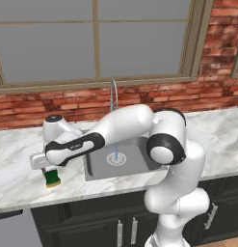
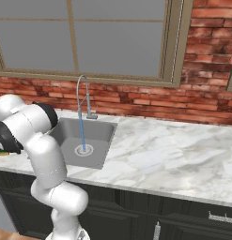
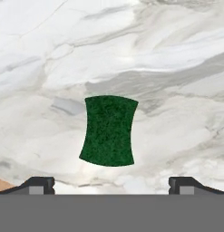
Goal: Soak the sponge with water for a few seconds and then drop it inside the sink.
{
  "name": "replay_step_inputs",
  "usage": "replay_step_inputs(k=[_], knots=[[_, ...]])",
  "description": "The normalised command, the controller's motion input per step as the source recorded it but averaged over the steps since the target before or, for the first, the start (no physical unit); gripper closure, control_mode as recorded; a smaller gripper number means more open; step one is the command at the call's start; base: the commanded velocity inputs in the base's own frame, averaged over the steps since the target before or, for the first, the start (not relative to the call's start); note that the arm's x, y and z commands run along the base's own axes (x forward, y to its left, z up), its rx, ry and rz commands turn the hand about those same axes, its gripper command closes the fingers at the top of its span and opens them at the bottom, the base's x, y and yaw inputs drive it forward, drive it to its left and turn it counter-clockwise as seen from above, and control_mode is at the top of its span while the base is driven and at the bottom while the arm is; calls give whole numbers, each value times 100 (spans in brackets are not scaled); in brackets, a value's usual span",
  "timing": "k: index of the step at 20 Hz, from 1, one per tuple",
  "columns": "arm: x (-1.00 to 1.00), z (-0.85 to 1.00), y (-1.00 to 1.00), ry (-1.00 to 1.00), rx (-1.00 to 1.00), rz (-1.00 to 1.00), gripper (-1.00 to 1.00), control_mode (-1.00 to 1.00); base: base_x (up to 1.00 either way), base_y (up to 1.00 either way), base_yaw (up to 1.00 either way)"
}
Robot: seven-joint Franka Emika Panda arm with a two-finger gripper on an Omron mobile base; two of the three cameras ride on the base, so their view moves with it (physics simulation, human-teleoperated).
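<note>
The sponge point(image 1: 53, 179), dark green on top and yellow below, lies flat on the marble counter left of the sink point(image 1: 97, 168). My gripper point(image 1: 49, 170) hangs just above it, pointing down. In the hand view the green top of the sponge point(image 3: 109, 130) sits centred between and ahead of the two dark fingertips point(image 3: 39, 184), which stand wide apart, open and touching nothing. Water point(image 1: 116, 146) runs in a thin pale-blue stream from the silver gooseneck tap point(image 1: 114, 94) onto the drain. From the right, the sink point(image 2: 99, 136), the water point(image 2: 82, 131) and a sliver of the sponge point(image 2: 2, 152) behind my arm are visible.
A brick wall point(image 1: 67, 103) and a window sill run behind the counter. Marble counter point(image 2: 169, 154) stretches to the right of the sink. My own forearm point(image 1: 115, 128) reaches across the basin's left half. Dark cabinets point(image 1: 91, 222) sit below the counter edge.
</note>
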Motion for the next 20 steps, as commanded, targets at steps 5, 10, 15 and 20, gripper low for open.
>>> replay_step_inputs(k=[5, 10, 15, 20], knots=[[11, 0, 4, 0, 0, 0, -100, -100, 0, 0, 0], [8, -5, 3, 0, 0, 0, -100, -100, 0, 0, 0], [7, -24, 0, 1, 0, 0, -100, -100, 0, 0, 0], [3, -23, 0, 1, 0, 2, -100, -100, 0, 0, 0]])
